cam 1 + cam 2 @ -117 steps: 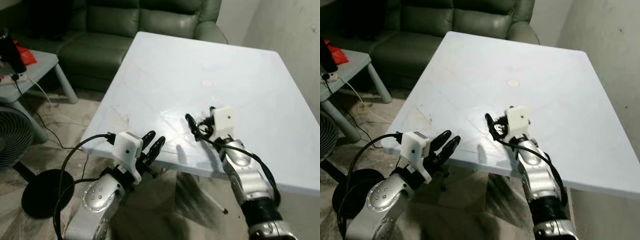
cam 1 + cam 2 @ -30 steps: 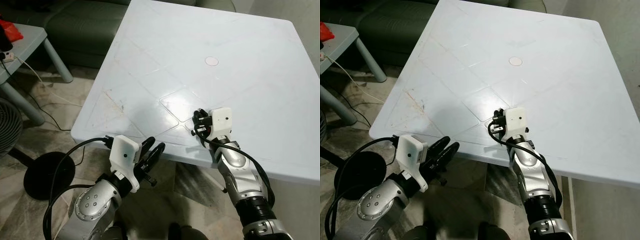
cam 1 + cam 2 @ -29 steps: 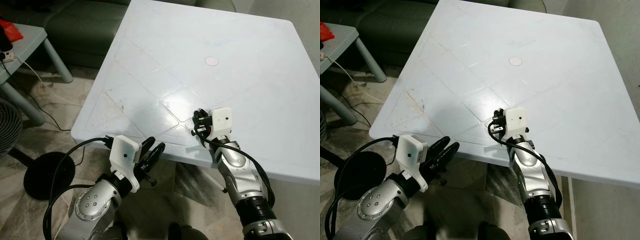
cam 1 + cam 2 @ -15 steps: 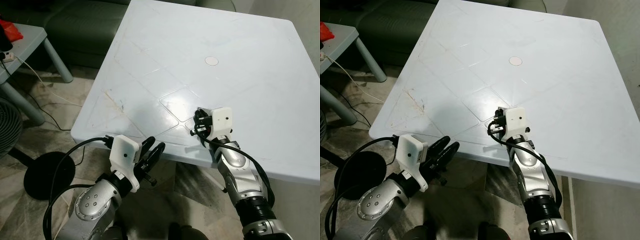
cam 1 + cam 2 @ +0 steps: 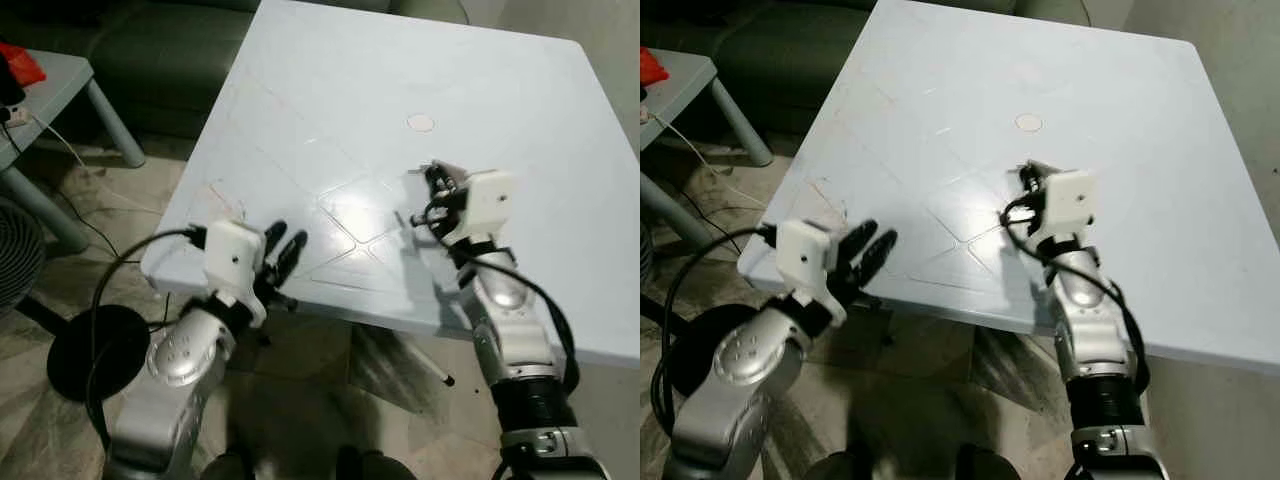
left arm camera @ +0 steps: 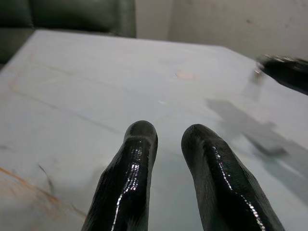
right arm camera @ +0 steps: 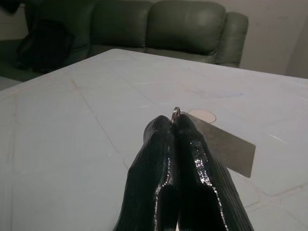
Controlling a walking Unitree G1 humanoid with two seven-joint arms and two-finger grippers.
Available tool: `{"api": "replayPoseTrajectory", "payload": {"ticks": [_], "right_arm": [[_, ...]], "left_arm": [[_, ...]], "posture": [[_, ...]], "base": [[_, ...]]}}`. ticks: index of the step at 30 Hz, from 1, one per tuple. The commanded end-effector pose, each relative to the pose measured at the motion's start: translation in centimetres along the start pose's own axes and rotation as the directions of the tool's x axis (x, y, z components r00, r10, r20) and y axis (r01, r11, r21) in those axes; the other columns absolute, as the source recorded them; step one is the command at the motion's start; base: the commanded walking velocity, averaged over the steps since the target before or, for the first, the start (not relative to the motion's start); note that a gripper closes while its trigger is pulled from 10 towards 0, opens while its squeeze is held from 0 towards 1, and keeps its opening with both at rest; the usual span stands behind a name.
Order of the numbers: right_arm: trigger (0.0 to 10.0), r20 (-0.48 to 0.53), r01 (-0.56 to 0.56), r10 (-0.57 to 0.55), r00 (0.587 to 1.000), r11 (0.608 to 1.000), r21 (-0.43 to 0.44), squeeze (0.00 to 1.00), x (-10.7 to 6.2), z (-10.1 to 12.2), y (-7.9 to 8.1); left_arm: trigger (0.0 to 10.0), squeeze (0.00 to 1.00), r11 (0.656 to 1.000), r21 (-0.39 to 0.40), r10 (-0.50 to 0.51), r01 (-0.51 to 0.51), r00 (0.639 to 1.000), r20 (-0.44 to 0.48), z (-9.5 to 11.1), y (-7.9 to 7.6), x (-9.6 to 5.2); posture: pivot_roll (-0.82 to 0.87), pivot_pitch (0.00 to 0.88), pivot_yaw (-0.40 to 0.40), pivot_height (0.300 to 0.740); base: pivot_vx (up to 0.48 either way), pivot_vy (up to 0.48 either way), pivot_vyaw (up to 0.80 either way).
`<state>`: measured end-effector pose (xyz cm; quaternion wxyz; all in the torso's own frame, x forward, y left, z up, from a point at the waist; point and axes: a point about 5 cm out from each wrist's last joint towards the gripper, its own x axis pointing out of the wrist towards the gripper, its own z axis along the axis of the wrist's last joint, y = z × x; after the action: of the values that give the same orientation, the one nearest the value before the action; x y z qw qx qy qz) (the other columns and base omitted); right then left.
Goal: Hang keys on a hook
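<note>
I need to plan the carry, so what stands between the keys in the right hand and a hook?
No hook shows in these views, so that path cannot be judged. The right hand is shut on the keys, raised above the white table. Nothing stands on the table around it.

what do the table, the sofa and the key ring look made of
Table: looks like white moulded plastic, glossy, with pressed diamond lines. Sofa: dark green leather or imitation, going by its soft sheen. Key ring, pinched in the right gripper: thin shiny metal, with a flat grey tag.
</note>
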<state>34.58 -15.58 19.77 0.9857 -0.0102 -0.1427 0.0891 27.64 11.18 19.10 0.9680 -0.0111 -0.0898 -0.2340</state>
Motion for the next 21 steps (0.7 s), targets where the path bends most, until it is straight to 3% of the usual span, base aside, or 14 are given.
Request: {"api": "replayPoseTrajectory", "payload": {"ticks": [1, 6, 7, 12, 14, 16, 17, 18, 19, 20, 21], "right_arm": [[0.0, 0.018, -0.013, 0.013, 1.000, 1.000, -0.007, 0.00, 0.2, 1.3, -0.5], [0.0, 0.028, -0.013, 0.014, 0.999, 0.999, -0.047, 0.00, 0.1, 2.2, -1.0], [9.6, 0.026, -0.002, 0.003, 1.000, 0.999, -0.041, 0.00, 0.1, 2.6, -1.4], [10.0, -0.021, 0.005, -0.003, 1.000, 0.996, 0.084, 0.00, -0.3, 2.8, -1.9], [10.0, -0.014, 0.033, -0.030, 0.999, 0.967, 0.254, 0.00, -0.6, 2.6, -2.0], [10.0, -0.010, 0.022, -0.019, 1.000, 0.949, 0.314, 0.00, -0.8, 2.6, -2.0], [10.0, -0.017, 0.028, -0.024, 1.000, 0.917, 0.398, 0.00, -0.8, 2.6, -2.0], [10.0, -0.011, 0.027, -0.027, 1.000, 0.772, 0.635, 0.00, -0.8, 2.6, -1.9], [10.0, -0.011, 0.027, -0.027, 1.000, 0.772, 0.635, 0.00, -0.8, 2.6, -1.9], [10.0, 0.000, 0.019, -0.028, 1.000, 0.692, 0.722, 0.00, -0.8, 2.7, -1.9], [10.0, -0.007, 0.026, -0.035, 0.999, 0.569, 0.822, 0.00, -0.8, 2.5, -2.0]], "left_arm": [[10.0, 0.00, 0.999, -0.012, 0.039, -0.039, 0.999, 0.027, 0.4, 1.2, 0.5], [10.0, 0.00, 0.996, -0.024, 0.087, -0.086, 0.994, 0.073, 1.3, 2.5, 1.4], [10.0, 0.00, 0.994, -0.021, 0.108, -0.107, 0.990, 0.089, 1.6, 2.9, 1.8], [10.0, 0.00, 0.985, -0.005, 0.173, -0.174, 0.978, 0.118, 2.2, 4.0, 2.8], [10.0, 0.00, 0.975, 0.006, 0.220, -0.222, 0.968, 0.124, 2.2, 4.6, 3.0], [10.0, 0.00, 0.973, 0.002, 0.227, -0.229, 0.964, 0.135, 2.2, 4.7, 3.1], [10.0, 0.00, 0.971, -0.015, 0.238, -0.238, 0.961, 0.141, 2.3, 4.8, 3.1], [10.0, 0.00, 0.966, -0.047, 0.260, -0.255, 0.956, 0.138, 2.3, 5.1, 3.1], [10.0, 0.00, 0.966, -0.047, 0.260, -0.255, 0.956, 0.138, 2.3, 5.1, 3.1], [10.0, 0.00, 0.964, -0.058, 0.266, -0.261, 0.954, 0.134, 2.2, 5.2, 3.1], [10.0, 0.00, 0.963, -0.056, 0.269, -0.264, 0.954, 0.133, 2.1, 5.3, 3.1]], "posture": [[0.02, 0.155, -0.060, 0.740], [0.01, 0.125, -0.069, 0.740], [0.01, 0.108, -0.072, 0.740], [0.01, 0.071, -0.084, 0.740], [0.01, 0.037, -0.096, 0.740], [0.02, 0.034, -0.098, 0.740], [0.02, 0.025, -0.101, 0.740], [0.02, 0.011, -0.100, 0.740], [0.02, 0.011, -0.100, 0.740], [0.02, 0.011, -0.100, 0.740], [0.02, 0.005, -0.103, 0.740]], "base": [[0.000, 0.000, 0.00], [0.000, 0.000, 0.00], [0.000, 0.000, 0.00], [0.000, 0.000, 0.00], [0.000, 0.000, 0.00], [0.000, 0.000, 0.00], [0.000, 0.000, 0.00], [0.000, 0.000, 0.00], [0.000, 0.000, 0.00], [0.000, 0.000, 0.00], [0.000, 0.000, 0.00]]}}
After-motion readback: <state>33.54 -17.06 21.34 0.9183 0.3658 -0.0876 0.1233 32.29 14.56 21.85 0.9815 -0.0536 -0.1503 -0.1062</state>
